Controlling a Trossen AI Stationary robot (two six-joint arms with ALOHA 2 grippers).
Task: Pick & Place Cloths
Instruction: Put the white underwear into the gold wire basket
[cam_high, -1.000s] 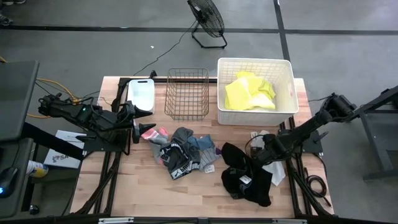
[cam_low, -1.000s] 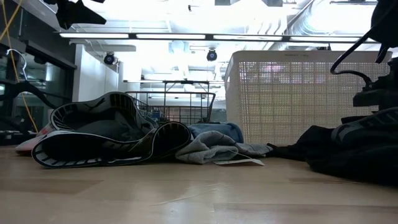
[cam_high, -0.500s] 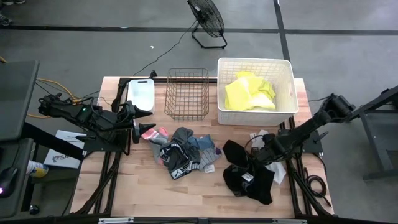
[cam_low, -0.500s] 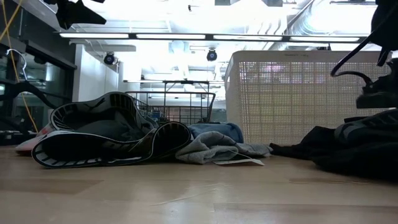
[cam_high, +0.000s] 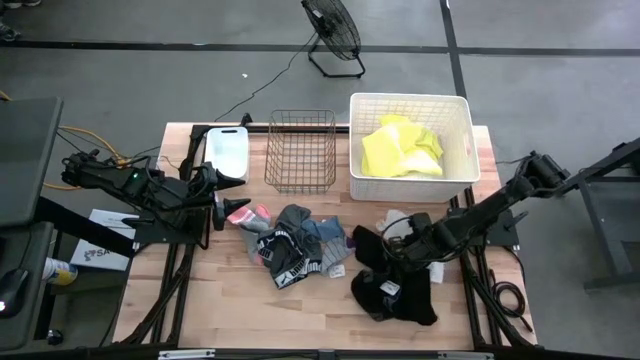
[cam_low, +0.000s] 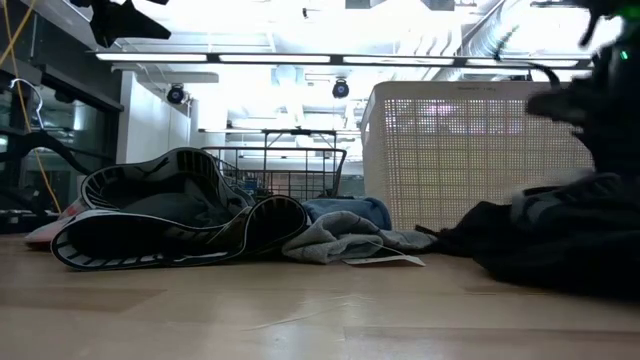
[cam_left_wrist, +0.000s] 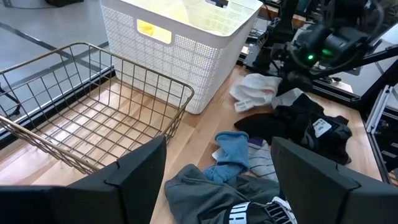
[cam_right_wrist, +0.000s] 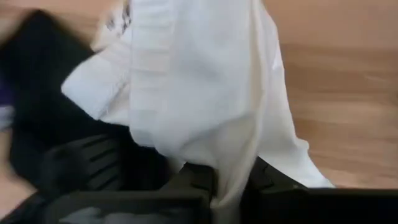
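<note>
A: Item one, white cloth (cam_right_wrist: 205, 93)?
B: We log it clamped in the right gripper (cam_right_wrist: 217, 186), beside the black cloth (cam_high: 395, 285), near the white tub (cam_high: 460, 105).
A: Left gripper (cam_high: 235, 207)?
B: Fingers apart, at the table's (cam_high: 200, 310) left edge; pile of cloths in front.
</note>
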